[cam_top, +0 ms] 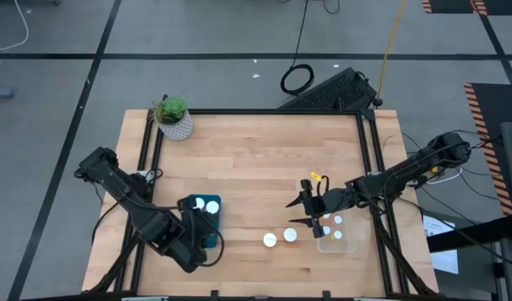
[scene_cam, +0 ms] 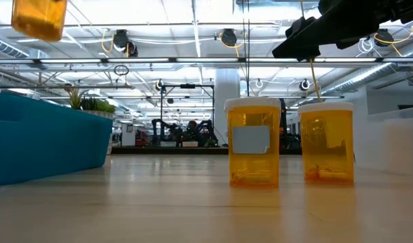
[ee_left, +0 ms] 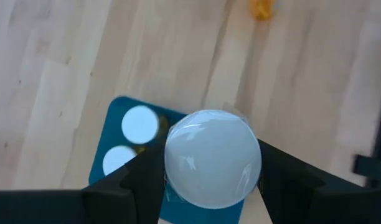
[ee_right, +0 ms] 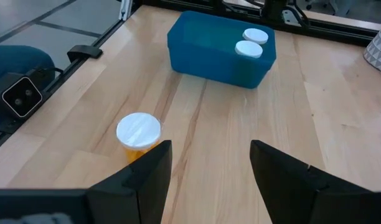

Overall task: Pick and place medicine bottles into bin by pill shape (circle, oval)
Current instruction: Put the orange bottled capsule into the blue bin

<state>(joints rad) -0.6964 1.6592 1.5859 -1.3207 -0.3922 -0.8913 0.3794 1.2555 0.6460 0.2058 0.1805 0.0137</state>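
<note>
Meanwhile, the left gripper (ee_left: 209,180) clamps a small translucent orange pill bottle with a white cap (ee_left: 212,158), held aloft over the blue plastic bin (cam_top: 207,219) at the table's near left. The right gripper (ee_right: 209,165) hangs open near two loose bottles. Light, rigid and slick, such bottles are best pinched across the body below the cap.

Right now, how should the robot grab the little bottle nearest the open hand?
Grip the bottle around its orange sides just below the white cap, coming straight down from above. It stands upright on the table close beside another bottle, leaving finger room on its clear sides for the open right end effector.
</note>
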